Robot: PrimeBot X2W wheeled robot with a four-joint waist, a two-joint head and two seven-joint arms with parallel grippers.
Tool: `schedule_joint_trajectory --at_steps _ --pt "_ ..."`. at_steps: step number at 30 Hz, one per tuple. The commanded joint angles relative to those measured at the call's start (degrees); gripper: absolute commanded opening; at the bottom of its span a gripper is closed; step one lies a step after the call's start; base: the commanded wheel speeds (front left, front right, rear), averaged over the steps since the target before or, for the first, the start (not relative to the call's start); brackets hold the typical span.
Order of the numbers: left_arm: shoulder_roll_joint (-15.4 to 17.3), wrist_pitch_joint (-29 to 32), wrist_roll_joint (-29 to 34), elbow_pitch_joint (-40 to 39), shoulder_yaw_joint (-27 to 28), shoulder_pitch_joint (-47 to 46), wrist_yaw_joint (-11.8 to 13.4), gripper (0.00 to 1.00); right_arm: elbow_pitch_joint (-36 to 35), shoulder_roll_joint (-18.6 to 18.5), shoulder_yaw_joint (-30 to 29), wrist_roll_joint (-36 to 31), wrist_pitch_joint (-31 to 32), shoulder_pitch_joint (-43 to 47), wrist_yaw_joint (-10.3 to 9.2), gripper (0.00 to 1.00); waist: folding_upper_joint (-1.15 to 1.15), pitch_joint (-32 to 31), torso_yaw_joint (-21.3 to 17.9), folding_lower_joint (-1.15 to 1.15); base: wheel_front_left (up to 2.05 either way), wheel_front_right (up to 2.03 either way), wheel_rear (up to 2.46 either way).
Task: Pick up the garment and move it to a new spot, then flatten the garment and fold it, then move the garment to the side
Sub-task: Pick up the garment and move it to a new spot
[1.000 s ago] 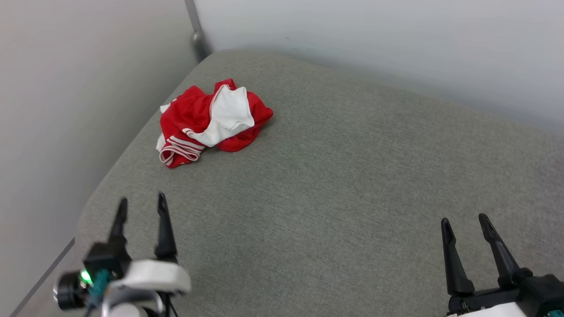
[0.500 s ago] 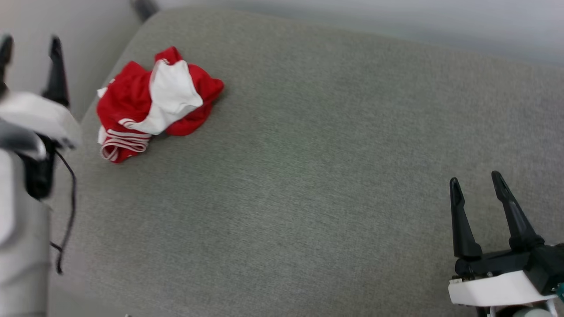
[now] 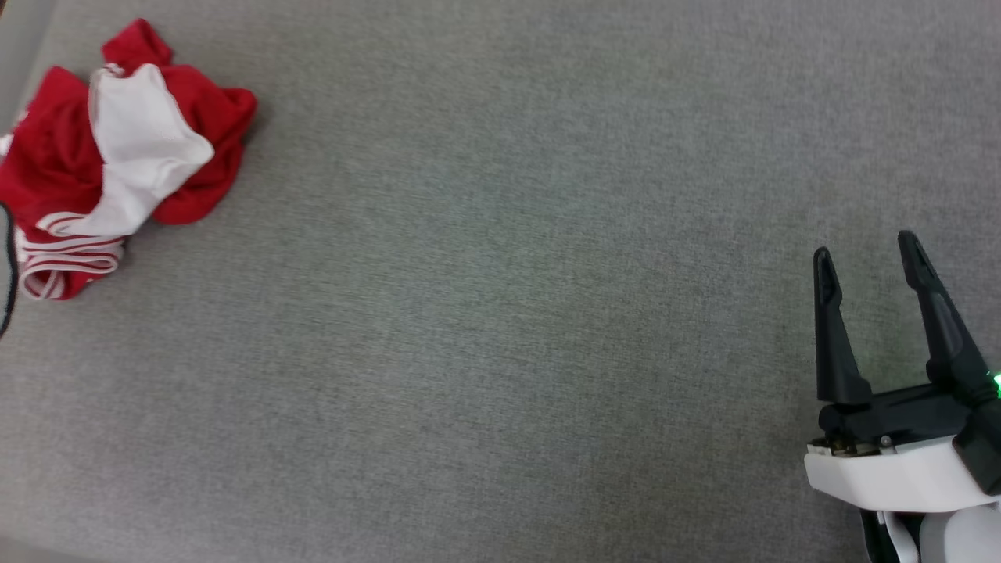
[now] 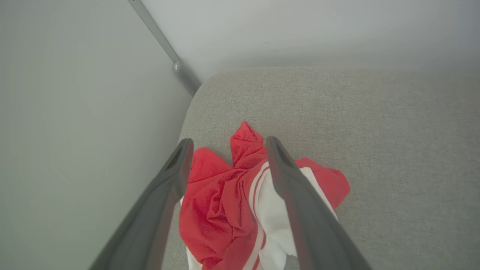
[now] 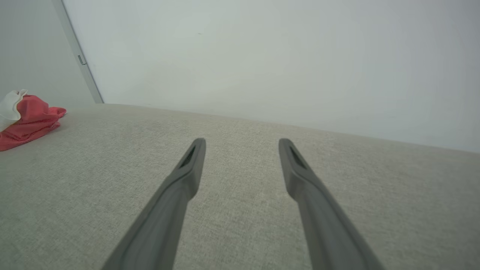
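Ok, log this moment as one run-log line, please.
phase: pre-grasp | garment: crumpled, near corner of cushion | left gripper: open, over garment | right gripper: open, empty, far from garment

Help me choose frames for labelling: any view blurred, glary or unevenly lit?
Head view: sharp, even light, faint shadow beside the red jersey. Left wrist view: left gripper looks soft, jersey crisp. Right wrist view: right gripper equally soft; no glare.

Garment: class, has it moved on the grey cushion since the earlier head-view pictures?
No. The garment lies crumpled the same way near the left edge of the cushion; it is the camera that has shifted.
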Motion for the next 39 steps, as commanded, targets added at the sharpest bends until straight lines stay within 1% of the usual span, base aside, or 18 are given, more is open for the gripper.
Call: schedule_joint_trajectory --at_steps 1,4,8,12,14,18,20,21,22,23,27,32,35,36,39 --pt "2.2 3.44 -2.41 -0.76 -0.81 -0.96 0.06 1.0 -0.93 0.05 0.09 -0.3 -0.12 -1.43 -0.04 1.0 0.0 3.36 -2.26 -0.01 0.0 0.0 0.0" --pt "5.09 8.94 -5.94 -0.94 -2.44 -0.09 0.06 1.0 -2.26 0.05 -0.01 -0.62 -0.12 -2.5 -0.03 1.0 0.0 5.61 -3.11 -0.01 0.0 0.0 0.0" --pt "7.2 13.83 -9.3 0.41 -3.92 1.01 0.06 1.0 -3.91 0.06 -0.2 -1.24 -0.12 -3.91 -0.04 1.0 0.0 8.38 -4.04 -0.01 0.0 0.0 0.0" --pt "7.46 15.77 -10.75 1.66 -5.23 1.6 0.05 1.0 -5.09 0.06 -0.56 -1.54 -0.12 -4.9 -0.04 1.0 0.0 10.17 -4.59 -0.01 0.0 0.0 0.0" --pt "7.87 17.0 -10.97 2.75 -6.98 2.13 0.05 1.0 -5.77 0.06 -0.66 -1.67 -0.12 -5.43 -0.04 1.0 0.0 11.29 -4.88 -0.01 0.0 0.0 0.0" --pt "6.29 17.89 -11.72 6.3 -9.44 2.19 0.04 1.0 -6.42 0.06 -0.81 -1.91 -0.12 -5.73 -0.04 1.0 0.0 12.74 -5.09 -0.01 0.0 0.0 0.0" --pt "5.6 18.09 -11.48 7.66 -11.55 2.44 0.04 1.0 -6.37 0.06 -0.84 -2.22 -0.12 -5.95 -0.04 1.0 0.0 13.37 -5.14 -0.01 0.0 0.0 0.0" --pt "4.93 17.31 -12.19 9.51 -13.61 2.18 0.04 0.8 -6.19 0.06 -0.89 -2.22 -0.12 -6.28 -0.04 1.0 0.0 13.83 -5.27 -0.01 0.0 0.0 0.0" --pt "5.05 16.92 -12.44 9.81 -14.08 2.02 0.05 0.13 -6.02 0.06 -0.85 -2.21 -0.12 -6.3 -0.04 1.0 0.0 13.82 -5.33 -0.01 0.0 0.0 0.0" --pt "5.28 16.75 -12.95 10.08 -14.62 1.79 0.05 0.0 -5.84 0.06 -0.92 -2.17 -0.12 -6.31 -0.04 1.0 0.0 13.64 -5.32 -0.01 0.0 0.0 0.0" --pt "7.81 15.46 -14.79 9.25 -16.57 0.19 0.03 0.0 -4.79 0.06 -1.02 -1.64 -0.12 -5.51 -0.04 1.0 0.0 11.73 -5.1 -0.01 0.0 0.0 0.0" --pt "11.4 12.2 -15.87 6.92 -19.44 -2.64 0.05 0.0 -2.77 0.06 -0.86 -0.92 -0.12 -4.43 -0.04 1.0 0.0 7.45 -4.66 -0.01 0.0 0.0 0.0" --pt "13.12 10.77 -16.48 4.25 -21.78 -4.24 0.04 0.0 -1.67 0.06 -0.9 -0.3 -0.12 -3.59 -0.04 1.0 0.0 4.68 -4.5 -0.01 0.0 0.0 0.0" --pt "14.78 9.63 -16.53 1.29 -24.41 -6.52 0.04 0.0 -0.5 0.06 -0.88 0.37 -0.12 -2.7 -0.04 1.0 0.0 1.7 -4.59 -0.01 0.0 0.0 0.0" --pt "15.64 9.53 -16.12 -1.89 -27.12 -9.39 0.04 0.0 0.33 0.06 -0.89 1.04 -0.12 -1.71 -0.04 1.0 0.0 -0.93 -5.02 -0.01 0.0 0.0 0.0"
